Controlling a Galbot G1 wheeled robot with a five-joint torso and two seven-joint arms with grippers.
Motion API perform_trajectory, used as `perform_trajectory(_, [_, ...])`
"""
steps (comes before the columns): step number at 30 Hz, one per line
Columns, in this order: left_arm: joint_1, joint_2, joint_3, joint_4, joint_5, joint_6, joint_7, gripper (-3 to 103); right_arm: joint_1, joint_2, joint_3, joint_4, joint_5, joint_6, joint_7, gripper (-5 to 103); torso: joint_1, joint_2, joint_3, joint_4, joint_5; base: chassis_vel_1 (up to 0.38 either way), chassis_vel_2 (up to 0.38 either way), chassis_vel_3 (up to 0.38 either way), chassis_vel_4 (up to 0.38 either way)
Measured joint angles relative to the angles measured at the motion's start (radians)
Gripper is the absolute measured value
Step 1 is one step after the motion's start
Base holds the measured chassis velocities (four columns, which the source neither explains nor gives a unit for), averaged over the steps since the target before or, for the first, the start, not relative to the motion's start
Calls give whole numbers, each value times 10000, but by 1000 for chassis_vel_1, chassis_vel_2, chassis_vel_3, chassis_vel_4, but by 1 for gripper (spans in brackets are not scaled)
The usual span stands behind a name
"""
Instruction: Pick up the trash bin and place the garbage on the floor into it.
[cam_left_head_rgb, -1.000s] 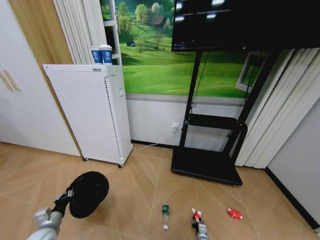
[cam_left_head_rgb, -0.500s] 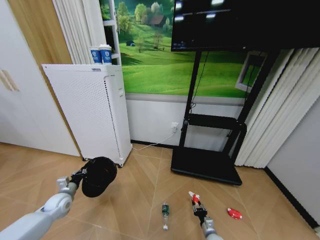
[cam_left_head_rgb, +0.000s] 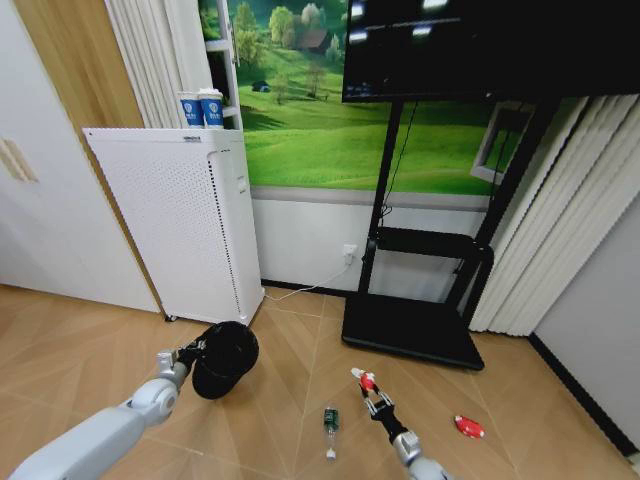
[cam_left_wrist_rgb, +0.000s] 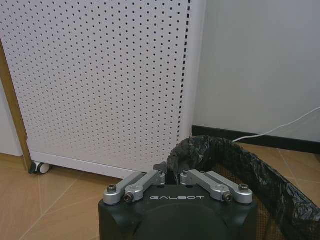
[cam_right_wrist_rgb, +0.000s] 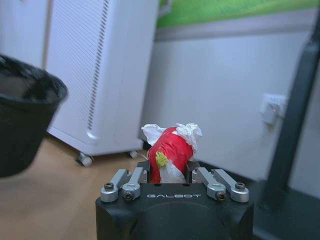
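Note:
The trash bin (cam_left_head_rgb: 226, 358), black and round with a black bag liner, hangs above the floor. My left gripper (cam_left_head_rgb: 190, 352) is shut on its rim (cam_left_wrist_rgb: 220, 150); in the left wrist view the gripper (cam_left_wrist_rgb: 172, 176) pinches the lined edge. My right gripper (cam_left_head_rgb: 374, 398) is shut on a crumpled red-and-white piece of garbage (cam_left_head_rgb: 364, 380), held up off the floor to the right of the bin. The right wrist view shows this garbage (cam_right_wrist_rgb: 170, 152) between the fingers, with the bin (cam_right_wrist_rgb: 22, 125) beyond it. A clear bottle (cam_left_head_rgb: 330, 420) and a flat red wrapper (cam_left_head_rgb: 469, 428) lie on the floor.
A tall white perforated unit (cam_left_head_rgb: 175, 225) on wheels stands against the wall behind the bin, with blue-and-white paper cups (cam_left_head_rgb: 203, 108) on top. A black TV stand base (cam_left_head_rgb: 410, 335) sits at the right, curtains (cam_left_head_rgb: 560, 230) beyond it. Open wooden floor lies between.
My left arm has carried the bin forward and to the right. My right gripper has risen and moved left towards the bin, still holding the red-and-white garbage.

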Motion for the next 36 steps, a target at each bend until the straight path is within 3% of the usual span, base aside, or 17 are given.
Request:
perform_trajectory(7, [-1319, -414, 1233, 635, -502, 49, -9, 7, 881, 76, -591, 279, 137, 82, -216, 34, 1, 0, 0, -12, -2, 0, 0, 0, 0])
perform_trajectory(11, [-1571, -511, 1482, 767, -569, 49, 11, 7, 1137, 96, -752, 372, 183, 82, -227, 34, 1, -1, 1, -13, -1, 0, 0, 0, 0])
perform_trajectory(17, [-2902, -1526, 2864, 1768, -956, 50, 323, 7, 2496, 325, -2348, 1655, 755, 3, -411, 34, 1, 0, 1, -6, 0, 0, 0, 0, 0])
perform_trajectory(23, [-3276, -2058, 3259, 1918, -1140, 50, 357, 7, 2722, 596, -2789, 1804, 752, 11, -546, 34, 1, 0, 1, -12, -2, 0, 0, 0, 0])
perform_trajectory(30, [-3024, -2231, 3367, 739, -1173, 258, -272, 7, 3076, 1740, -3159, 1261, 868, 5, -568, 34, 1, 0, 0, -4, -3, 0, 0, 0, 0])
perform_trajectory(36, [-2594, -2098, 3352, -224, -965, 337, -652, 7, 3046, 2130, -3263, 902, 1043, -122, -537, 34, 0, 0, 0, -10, -4, 0, 0, 0, 0])
